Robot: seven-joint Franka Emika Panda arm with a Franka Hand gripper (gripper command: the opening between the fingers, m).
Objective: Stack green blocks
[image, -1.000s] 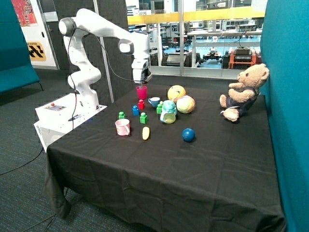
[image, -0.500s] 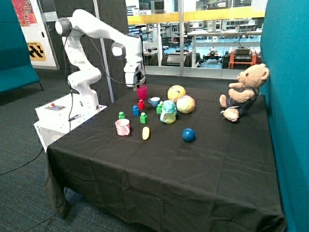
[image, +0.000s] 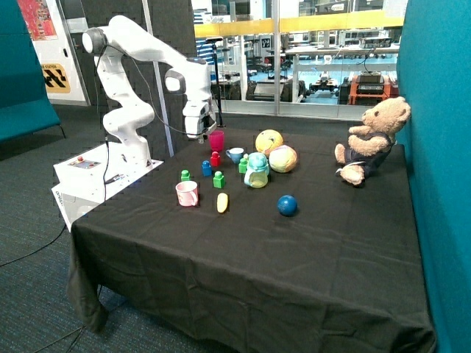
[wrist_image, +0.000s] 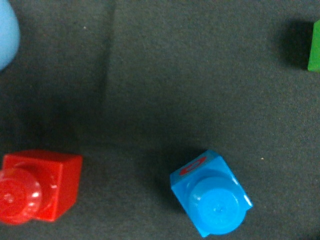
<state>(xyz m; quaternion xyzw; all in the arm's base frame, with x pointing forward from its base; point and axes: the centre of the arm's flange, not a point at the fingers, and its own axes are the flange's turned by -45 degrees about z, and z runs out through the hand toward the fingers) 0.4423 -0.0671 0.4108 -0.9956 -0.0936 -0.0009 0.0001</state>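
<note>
A: Black tablecloth is looking crowded. The gripper is hovering beside the magenta cup; can't tell if it's open. Green blocks are sitting apart around the blue brick, nothing stacked.

B: Risk is it's grabbing the red brick instead, they're all close together.

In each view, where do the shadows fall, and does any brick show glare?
Wrist view: the blue brick and red brick each throw a soft shadow on the black cloth; the red stud glints faintly. Outside view: bright windows behind, faint shadows under the toys; the gripper hangs beside the magenta cup.
</note>
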